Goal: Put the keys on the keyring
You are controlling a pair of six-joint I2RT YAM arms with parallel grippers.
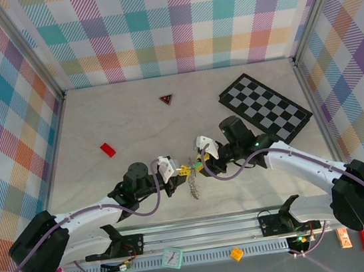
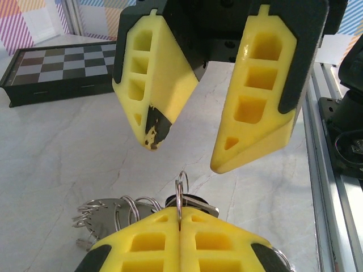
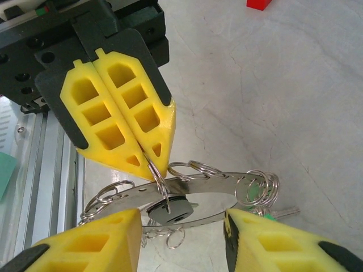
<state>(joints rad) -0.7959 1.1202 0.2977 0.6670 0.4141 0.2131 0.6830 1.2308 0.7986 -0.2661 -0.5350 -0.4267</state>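
The keyring (image 3: 227, 188) is a thin silvery metal band carrying several small split rings and a black round piece (image 3: 170, 211). My left gripper (image 2: 180, 214) is shut on one small split ring (image 2: 181, 190) of the keyring. Its yellow fingers (image 3: 122, 122) come in from the upper left in the right wrist view. My right gripper (image 3: 181, 226) is open, with its fingers either side of the band and apart from it. Small split rings bunch on the band's end, and one key (image 3: 283, 212) lies by a green tag. From above, the bunch (image 1: 193, 187) dangles between both grippers.
A black-and-white chequered board (image 1: 265, 106) lies at the back right. A dark red triangle (image 1: 166, 99) sits at the back centre, a red brick (image 1: 108, 150) to the left. The metal rail (image 1: 201, 231) runs along the near edge, with small items (image 1: 237, 254) in front.
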